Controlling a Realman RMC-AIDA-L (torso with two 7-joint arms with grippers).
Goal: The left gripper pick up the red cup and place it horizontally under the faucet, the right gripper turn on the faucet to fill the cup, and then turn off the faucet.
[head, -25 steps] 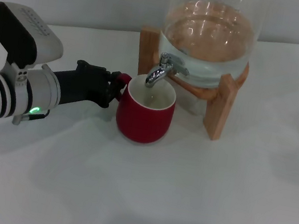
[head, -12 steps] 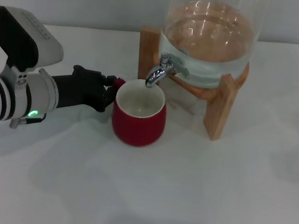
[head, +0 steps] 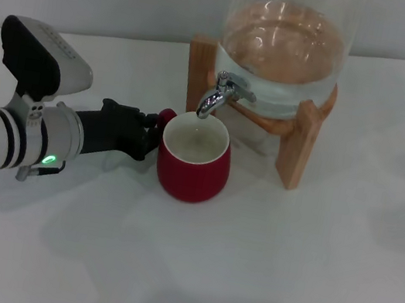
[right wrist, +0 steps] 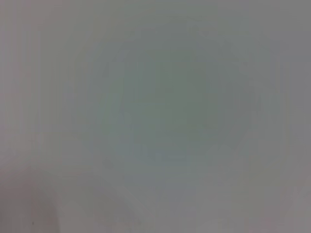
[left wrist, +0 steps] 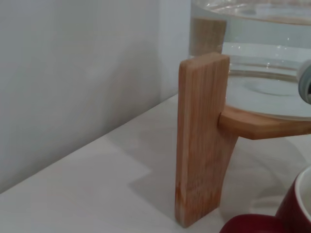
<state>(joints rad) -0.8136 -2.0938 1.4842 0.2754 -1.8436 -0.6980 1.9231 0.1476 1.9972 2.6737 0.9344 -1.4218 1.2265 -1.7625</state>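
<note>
The red cup [head: 193, 164] stood upright on the white worktop [head: 260, 271] with its cream-white mouth directly below the spout of the chrome faucet [head: 220, 94]; the faucet was fitted to a clear glass water dispenser [head: 286, 44], partly full, cradled in a wooden stand [head: 301, 145]; the left gripper [head: 146, 127] reached in from the robot's left with its black fingers [head: 139, 118] drawn in around the cup's small loop handle [head: 166, 116], apparently gripping it, though the contact itself was hard to make out; the left wrist view showed one wooden leg of the stand, the glass above it and a sliver of the cup's red rim [left wrist: 291, 206]; the right gripper appeared in no view, and its wrist camera showed only a blank grey field, so its fingers could not be judged.

By the look of it, the placing step was all but finished, with the cup set under the spout; no stream of water was visible, and the lever seemed not yet turned; the next move would call for the right gripper to come in from the other side, reach the short lever above the spout without nudging the cup, and open it.

No brand, label or legible writing could be read on any item.
</note>
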